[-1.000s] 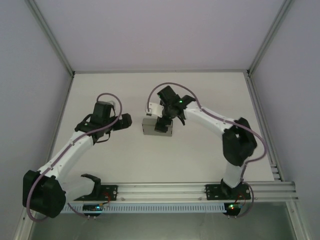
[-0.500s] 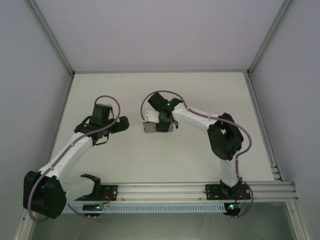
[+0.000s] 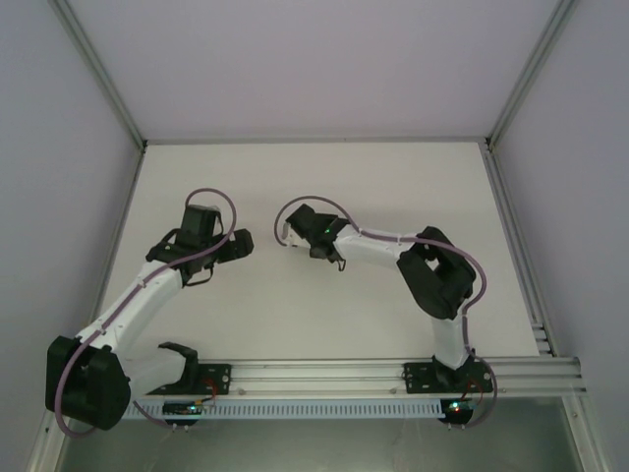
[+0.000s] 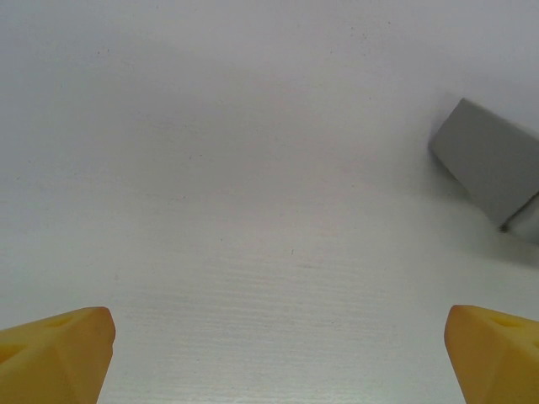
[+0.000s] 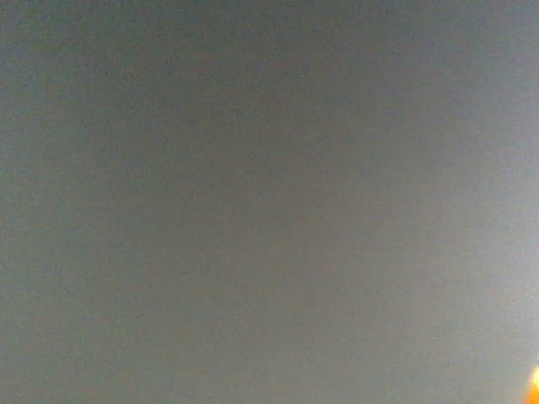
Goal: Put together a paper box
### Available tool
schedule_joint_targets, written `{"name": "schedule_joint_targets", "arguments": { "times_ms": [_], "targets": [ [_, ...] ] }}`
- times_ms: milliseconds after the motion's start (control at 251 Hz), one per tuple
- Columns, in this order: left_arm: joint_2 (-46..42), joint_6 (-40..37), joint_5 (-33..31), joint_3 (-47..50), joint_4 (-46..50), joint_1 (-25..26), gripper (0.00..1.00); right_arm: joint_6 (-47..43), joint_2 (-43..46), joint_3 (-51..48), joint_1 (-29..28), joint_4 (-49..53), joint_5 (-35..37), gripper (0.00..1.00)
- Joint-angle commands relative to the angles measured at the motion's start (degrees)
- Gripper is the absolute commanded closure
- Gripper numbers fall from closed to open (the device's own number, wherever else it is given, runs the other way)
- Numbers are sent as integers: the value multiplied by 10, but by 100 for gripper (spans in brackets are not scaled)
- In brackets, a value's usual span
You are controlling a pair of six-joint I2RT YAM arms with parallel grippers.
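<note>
The paper box (image 4: 493, 164) is plain grey cardboard; in the left wrist view it lies at the right edge on the white table. Its grey face (image 5: 269, 202) sits right against the right wrist camera, with one orange fingertip (image 5: 536, 385) at the bottom right corner. From above, my right gripper (image 3: 303, 236) covers the box at mid-table and is partly open; a pale edge of the box (image 3: 287, 234) shows at its left. My left gripper (image 3: 244, 241) hovers just left of the box, open wide, with bare table between its yellow fingertips (image 4: 67, 349).
The white table (image 3: 324, 187) is walled by pale panels at the back and both sides. An aluminium rail (image 3: 393, 374) with both arm bases runs along the near edge. Bare table lies behind the grippers and between them and the rail.
The right gripper came down over the box, and its flat grey top no longer shows from above. The left arm stayed put.
</note>
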State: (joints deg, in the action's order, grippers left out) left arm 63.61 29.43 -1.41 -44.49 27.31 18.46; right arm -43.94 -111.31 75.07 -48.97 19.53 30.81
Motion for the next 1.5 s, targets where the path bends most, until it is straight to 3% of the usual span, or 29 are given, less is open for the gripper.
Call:
{"name": "schedule_joint_targets", "arguments": {
  "times_ms": [0, 148, 351, 559, 706, 830, 970, 1125, 1349, 1493],
  "targets": [
    [-12, 3, -8, 1, 18, -4, 0, 11, 24, -23, -16, 5, 21, 28],
    [-16, 2, -6, 3, 19, -4, 1, 35, 57, -45, -30, 63, -30, 1],
    [-20, -1, 0, 7, 22, -4, 0, 49, 94, -63, -37, 126, -101, 1],
    [-28, -16, -10, -1, 20, -8, 0, 84, 205, -102, -10, 78, -149, 1],
    [-27, -39, -31, -11, -4, -22, 0, 169, 306, -129, 71, 33, -201, 1],
    [-23, -64, -93, 16, -88, -54, 1, 298, 364, -156, 175, 7, -201, 1],
    [-9, -125, -135, 72, -223, -108, 0, 430, 394, -201, 320, 14, -239, 1],
    [52, -170, -170, 84, -275, -143, 0, 499, 406, -270, 434, -35, -302, 1],
    [90, -204, -165, 211, -551, -160, 0, 511, 412, -389, 502, -229, -343, 1],
    [113, -224, -138, 221, -591, -163, 1, 487, 402, -442, 508, -341, -334, 1]
  ]
}}
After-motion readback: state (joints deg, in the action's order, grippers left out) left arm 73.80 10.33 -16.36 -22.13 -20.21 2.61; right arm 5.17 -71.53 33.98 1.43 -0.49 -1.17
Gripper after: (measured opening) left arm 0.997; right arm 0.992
